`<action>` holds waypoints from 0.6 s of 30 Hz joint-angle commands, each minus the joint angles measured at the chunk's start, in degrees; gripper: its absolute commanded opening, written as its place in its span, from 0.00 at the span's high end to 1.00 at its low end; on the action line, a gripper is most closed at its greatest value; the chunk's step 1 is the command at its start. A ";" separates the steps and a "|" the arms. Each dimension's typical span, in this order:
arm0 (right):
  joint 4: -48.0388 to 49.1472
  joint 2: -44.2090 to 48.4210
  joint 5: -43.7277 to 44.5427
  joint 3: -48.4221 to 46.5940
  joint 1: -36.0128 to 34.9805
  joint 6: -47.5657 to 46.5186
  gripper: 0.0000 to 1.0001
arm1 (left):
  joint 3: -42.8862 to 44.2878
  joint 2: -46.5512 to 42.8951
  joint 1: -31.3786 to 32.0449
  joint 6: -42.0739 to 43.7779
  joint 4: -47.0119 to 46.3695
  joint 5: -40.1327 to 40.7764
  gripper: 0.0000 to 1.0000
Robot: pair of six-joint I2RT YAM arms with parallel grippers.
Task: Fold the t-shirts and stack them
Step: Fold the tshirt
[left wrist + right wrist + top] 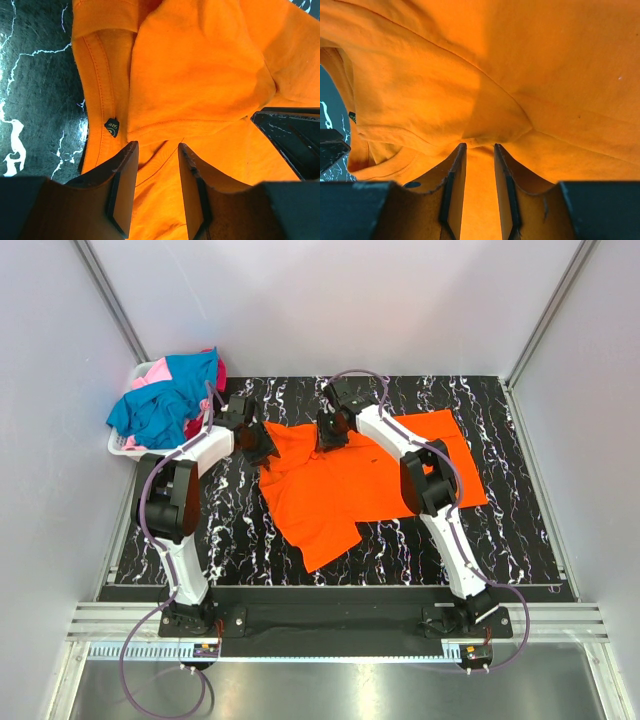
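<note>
One marking is visible: a small dark label point(112, 126) sewn at the collar band of the orange t-shirt point(200, 65). Its pale lettering is too small and tilted to read. No legible text elsewhere.

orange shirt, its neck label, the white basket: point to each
orange shirt point(340, 490): top external view, middle of body
neck label point(112, 125): left wrist view, tag's centre
white basket point(125, 448): top external view, near rim

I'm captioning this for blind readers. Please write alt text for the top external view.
An orange t-shirt lies rumpled on a black marbled table, the left gripper and right gripper part open just over its far-left part. A white basket of teal-blue and pink shirts sits at the far left.
</note>
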State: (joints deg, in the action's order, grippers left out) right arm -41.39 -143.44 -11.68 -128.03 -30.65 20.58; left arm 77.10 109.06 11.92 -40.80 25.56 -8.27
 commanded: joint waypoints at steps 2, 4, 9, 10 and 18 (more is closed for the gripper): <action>0.43 -1.49 -2.11 -3.10 -0.20 0.34 0.64 | -0.46 -2.97 -0.32 0.45 -1.92 1.06 0.58; 0.52 -1.67 -2.64 -3.02 -0.37 0.43 0.64 | -0.55 -3.06 -0.32 0.54 -1.92 1.15 0.58; 0.52 -1.76 -2.73 -2.49 -0.63 0.69 0.64 | -0.81 -3.41 -0.41 0.54 -1.74 1.15 0.58; 0.60 -1.76 -2.64 -2.32 -0.81 0.69 0.64 | -0.99 -3.41 -0.41 0.54 -1.83 1.07 0.58; 0.69 -3.87 -2.12 -4.33 -1.07 0.16 0.64 | -2.30 -4.38 -0.50 0.89 -1.74 1.59 0.59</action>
State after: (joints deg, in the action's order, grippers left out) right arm -41.43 -146.06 -13.19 -129.54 -31.03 20.80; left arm 75.24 108.47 11.81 -40.73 25.63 -7.92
